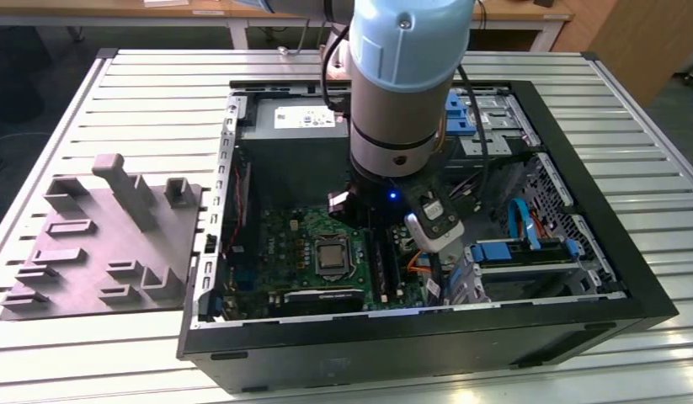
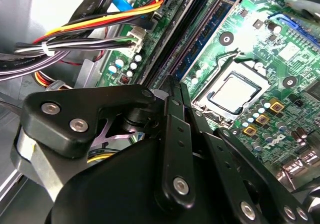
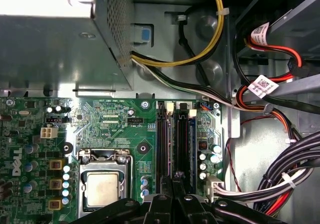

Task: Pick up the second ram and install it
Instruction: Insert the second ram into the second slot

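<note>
My black metal gripper [image 3: 175, 178] is closed tight; whether it pinches anything I cannot tell. Right beneath its tips run long black plastic slot strips [image 3: 161, 134] on a green motherboard [image 3: 115, 121].

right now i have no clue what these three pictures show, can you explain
It is one robot arm reaching into an open computer case that lies on a slatted metal table; a grey moulded tray sits at the exterior view's left. That picture comes from a camera off the arm; the two wrist views ride on it. Its black hand is right over the long memory slots, beside the processor socket. Whether it holds a ram stick is hidden.
</note>
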You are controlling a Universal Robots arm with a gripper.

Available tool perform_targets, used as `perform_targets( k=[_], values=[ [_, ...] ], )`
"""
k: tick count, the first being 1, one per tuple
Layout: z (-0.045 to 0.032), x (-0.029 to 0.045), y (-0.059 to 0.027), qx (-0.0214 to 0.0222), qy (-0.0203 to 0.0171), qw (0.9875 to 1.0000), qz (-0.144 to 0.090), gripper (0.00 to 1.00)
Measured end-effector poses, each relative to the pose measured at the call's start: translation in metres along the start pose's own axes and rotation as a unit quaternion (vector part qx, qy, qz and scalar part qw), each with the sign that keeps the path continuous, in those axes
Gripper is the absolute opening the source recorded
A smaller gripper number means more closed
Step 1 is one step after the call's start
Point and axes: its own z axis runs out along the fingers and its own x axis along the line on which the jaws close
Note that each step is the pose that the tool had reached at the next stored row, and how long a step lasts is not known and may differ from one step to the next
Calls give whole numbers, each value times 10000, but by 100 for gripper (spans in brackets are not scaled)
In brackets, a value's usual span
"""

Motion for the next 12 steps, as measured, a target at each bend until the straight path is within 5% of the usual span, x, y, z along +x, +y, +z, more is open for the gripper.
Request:
perform_targets(
  k=[12],
  values=[
    [14,1,-1,1,-1,10000,10,12]
  ],
)
